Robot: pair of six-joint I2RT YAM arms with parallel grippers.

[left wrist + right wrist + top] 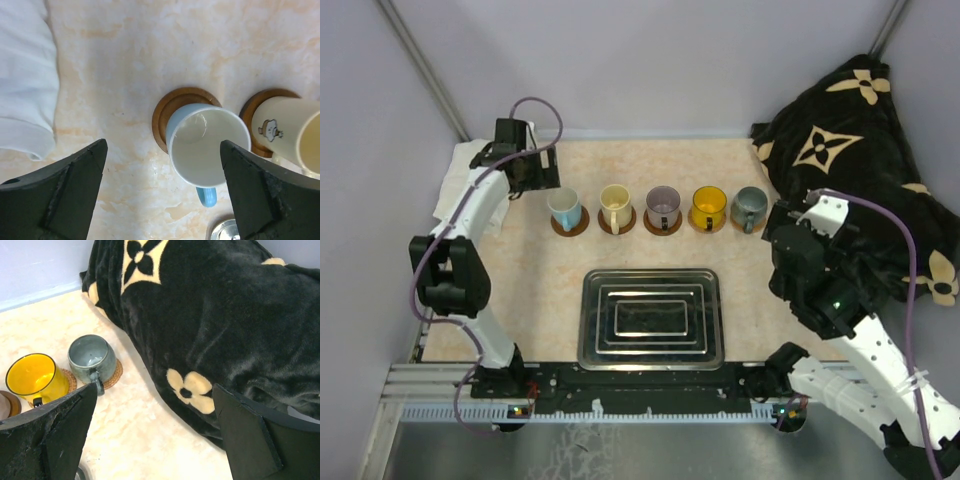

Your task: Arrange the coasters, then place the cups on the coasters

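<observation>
Five cups (663,207) stand in a row across the far half of the bench (540,300), each on one of the coasters (570,229), so the arranging looks all but done. The left pincer (164,150) hangs wide open over the white cup (207,145) at the row's left end, both fingers above the rim and neither touching it. That cup sits upright on its coaster (172,102), its blue handle pointing toward the arms' side.

The step in hand seems to be getting clear of this cup. A sideways swing is fine now, jaws kept wide, as the fingers are already above the rim. The cream cup (295,135) stands just beside it and leaves little room on that side. The handle is no longer a thing a finger could catch.

The right pincer (155,390) is open too and holds nothing. It hovers near the grey-green cup (92,357) and the yellow cup (32,375), close to a black blanket (225,315) heaped at the bench's right. A steel tray (651,275) lies near the arms, well apart from the row. A white cloth (25,75) lies left of the white cup, out of the way.
</observation>
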